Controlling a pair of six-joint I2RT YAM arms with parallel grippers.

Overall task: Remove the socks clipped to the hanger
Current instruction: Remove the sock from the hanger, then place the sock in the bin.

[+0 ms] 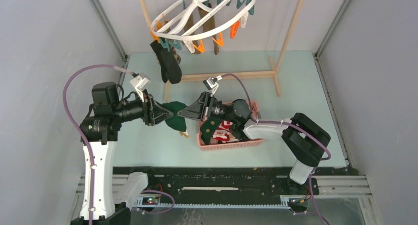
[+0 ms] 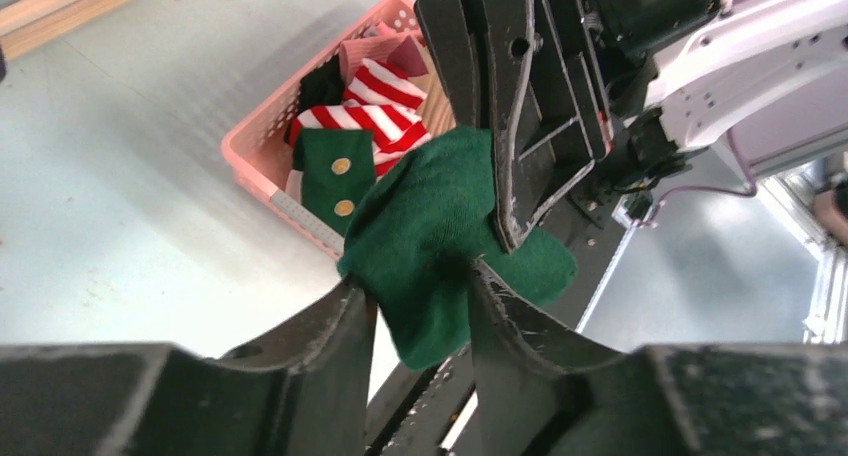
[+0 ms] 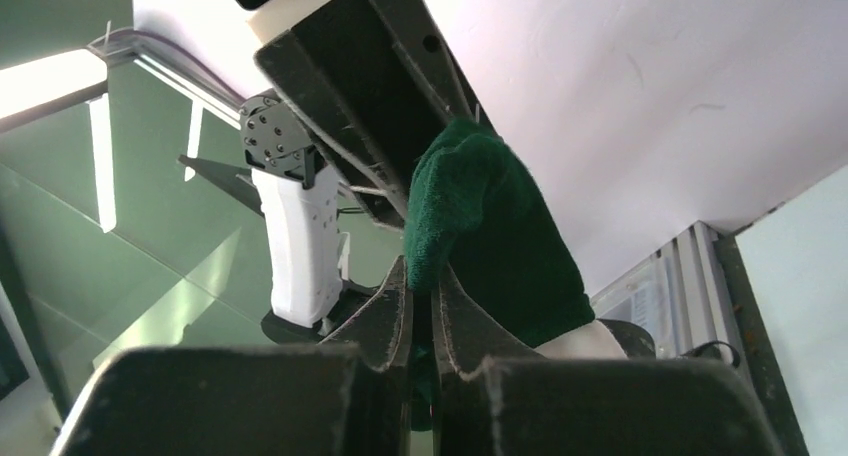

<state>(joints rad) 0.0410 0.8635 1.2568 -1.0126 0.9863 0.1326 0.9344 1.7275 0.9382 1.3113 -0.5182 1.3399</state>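
A dark green sock (image 1: 175, 117) hangs in the air between the two arms, over the table (image 1: 305, 87) and just left of the pink basket (image 1: 231, 145). It is a soft, nubby knit, bunched into a thick fold, with a small pale bit at its lower end. The right gripper (image 3: 420, 271) has its fingers pinched almost together on one edge, the cloth bulging out above the tips. The left gripper (image 2: 418, 276) has its jaws parted, with the sock's other end lying in the gap. The two sets of fingertips are nearly nose to nose. In the basket lie a red-and-white striped sock (image 2: 375, 116) and a green piece with gold buttons (image 2: 335, 171). Up behind, the white hanger (image 1: 185, 18) hangs tilted from the wooden rack (image 1: 226, 75), with a black sock (image 1: 167, 62) clipped at its near-left rim among teal and orange pins. Pale tabletop shows left of the sock and right of the basket, and grey walls close in on both sides.
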